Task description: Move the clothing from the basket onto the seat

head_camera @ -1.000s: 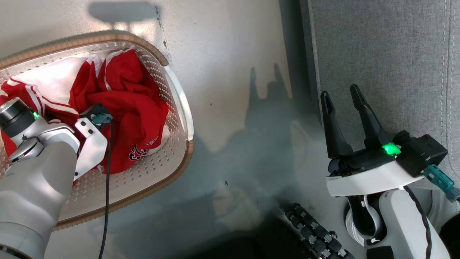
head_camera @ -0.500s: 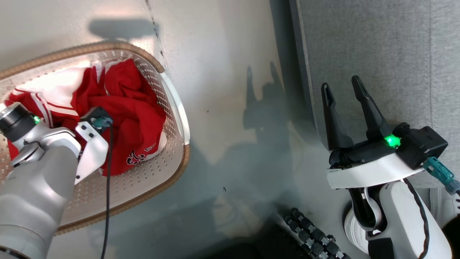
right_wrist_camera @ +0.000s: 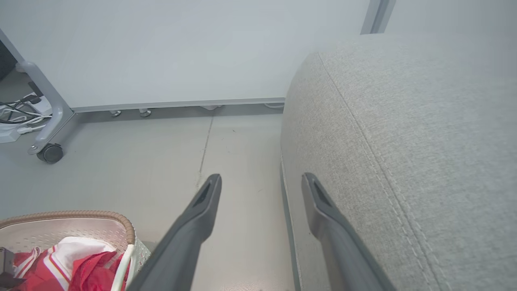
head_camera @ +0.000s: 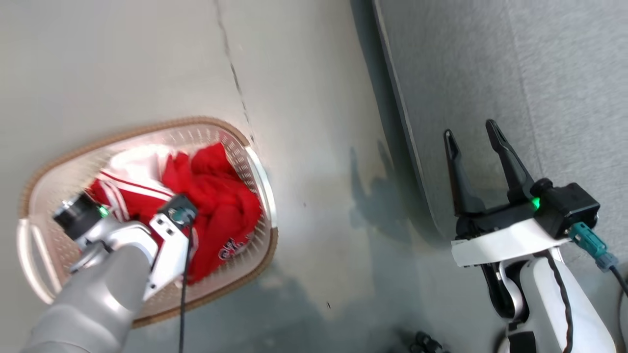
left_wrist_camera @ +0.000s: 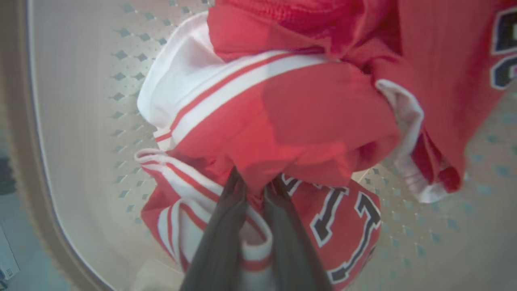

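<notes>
The cream basket (head_camera: pixel 147 128) with its brown woven rim stands on the floor at the lower left of the head view. Red clothing (head_camera: pixel 216 196) with white stripes lies bunched inside it. My left arm (head_camera: pixel 113 255) reaches down into the basket and its wrist hides the fingers there. In the left wrist view my left gripper (left_wrist_camera: pixel 254 184) is shut on a fold of the red clothing (left_wrist_camera: pixel 307 109), above a numbered jersey (left_wrist_camera: pixel 343 226). My right gripper (head_camera: pixel 471 130) stands open and holds nothing, by the left edge of the grey seat (head_camera: pixel 490 73).
Bare grey floor with a seam (head_camera: pixel 235 73) separates basket and seat. In the right wrist view a white wall panel (right_wrist_camera: pixel 181 48) closes the far side. A grey frame leg on a caster (right_wrist_camera: pixel 50 152) and loose cables (right_wrist_camera: pixel 16 109) are at the far left.
The head camera has moved, so the basket shows smaller and lower in the picture. My left gripper has shut on the red fabric. The right gripper stays open beside the seat.
</notes>
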{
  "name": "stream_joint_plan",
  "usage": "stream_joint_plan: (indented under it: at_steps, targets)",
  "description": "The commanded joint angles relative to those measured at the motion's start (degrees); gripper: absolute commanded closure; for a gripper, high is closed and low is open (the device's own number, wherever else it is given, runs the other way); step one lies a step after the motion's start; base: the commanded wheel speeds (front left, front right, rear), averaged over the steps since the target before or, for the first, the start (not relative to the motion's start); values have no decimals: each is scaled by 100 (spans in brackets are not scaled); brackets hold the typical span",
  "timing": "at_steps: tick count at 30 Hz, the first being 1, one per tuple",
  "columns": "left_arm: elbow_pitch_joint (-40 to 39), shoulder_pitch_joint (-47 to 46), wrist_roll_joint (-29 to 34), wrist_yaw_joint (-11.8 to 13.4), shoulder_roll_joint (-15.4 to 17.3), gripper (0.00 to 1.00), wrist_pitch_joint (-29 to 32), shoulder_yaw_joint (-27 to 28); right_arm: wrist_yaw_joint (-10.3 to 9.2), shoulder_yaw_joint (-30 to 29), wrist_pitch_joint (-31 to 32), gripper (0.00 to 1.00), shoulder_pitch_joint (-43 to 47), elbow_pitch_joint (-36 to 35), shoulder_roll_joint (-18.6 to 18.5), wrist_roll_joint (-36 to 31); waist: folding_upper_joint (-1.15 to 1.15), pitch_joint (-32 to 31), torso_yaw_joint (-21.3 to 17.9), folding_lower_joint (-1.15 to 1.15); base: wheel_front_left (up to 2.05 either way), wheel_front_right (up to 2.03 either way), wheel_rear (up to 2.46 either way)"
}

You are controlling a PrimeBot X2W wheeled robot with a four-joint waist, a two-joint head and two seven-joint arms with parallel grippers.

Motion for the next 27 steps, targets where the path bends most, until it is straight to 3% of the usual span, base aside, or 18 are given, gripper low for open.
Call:
stream_joint_plan:
  at_steps: [1,13,20,24,27]
  targets:
    - [-3,108,-65,54,-51,100,-82,21,1,-74,-30,0,104,46,-33,-72,0,-593,221,0,0,0,0]
    - [-2,847,-736,214,-300,100,-1495,411,1,-233,-30,0,526,348,-34,-352,0,-2183,826,0,0,0,0]
    - [-114,860,-1264,430,-581,100,-2295,837,1,-247,-30,0,815,500,-34,-466,0,-2917,1122,0,0,0,0]
    - [-524,850,-1460,516,-652,100,-2473,1012,1,-274,-30,0,982,538,-36,-498,0,-3256,1249,0,0,0,0]
    - [-1444,1017,-1501,699,-614,100,-2486,1163,1,-315,-30,0,1081,545,-43,-527,0,-3471,1317,0,0,0,0]
